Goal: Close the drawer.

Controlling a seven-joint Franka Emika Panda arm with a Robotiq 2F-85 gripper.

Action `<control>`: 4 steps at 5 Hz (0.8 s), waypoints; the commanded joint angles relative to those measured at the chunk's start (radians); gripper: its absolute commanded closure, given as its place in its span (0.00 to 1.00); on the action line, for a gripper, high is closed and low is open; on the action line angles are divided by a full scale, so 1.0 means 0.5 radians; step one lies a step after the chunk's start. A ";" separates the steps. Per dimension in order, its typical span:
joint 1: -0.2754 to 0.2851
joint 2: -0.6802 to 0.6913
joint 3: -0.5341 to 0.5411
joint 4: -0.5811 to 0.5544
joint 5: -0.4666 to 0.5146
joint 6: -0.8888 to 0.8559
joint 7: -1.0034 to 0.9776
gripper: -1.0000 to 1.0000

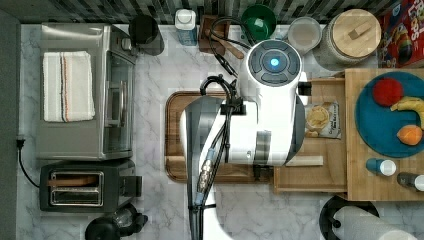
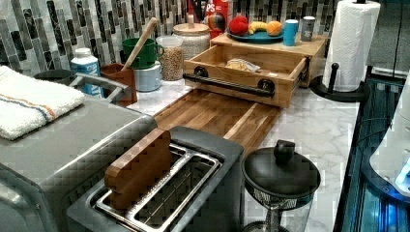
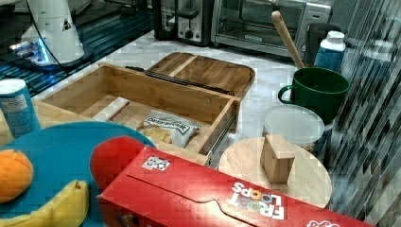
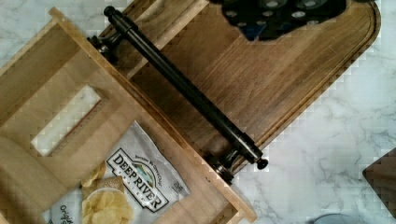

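Note:
The drawer (image 1: 310,176) stands pulled out of its light-wood cabinet, its front reaching over the dark cutting board (image 1: 175,130). A black bar handle (image 4: 187,91) runs along the drawer front (image 2: 237,87). Inside the drawer (image 3: 156,94) lie a bag of chips (image 4: 135,182) and a white strip (image 3: 111,109). My white arm (image 1: 265,110) hangs over the drawer's front and the board in the top view. A dark part of my gripper (image 4: 280,11) shows in the wrist view above the cutting board (image 4: 280,79), on the handle's outer side and clear of the handle.
The cabinet top (image 1: 360,175) bears a blue plate (image 1: 380,125) with fruit and small containers. A paper towel roll (image 2: 350,43) stands beside the cabinet. A toaster oven (image 1: 80,90) and toaster (image 1: 85,185) line the top view's left. A green mug (image 1: 258,20) and jars stand behind.

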 commanded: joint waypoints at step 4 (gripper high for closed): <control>0.069 -0.132 0.164 -0.347 0.017 0.194 -1.625 0.00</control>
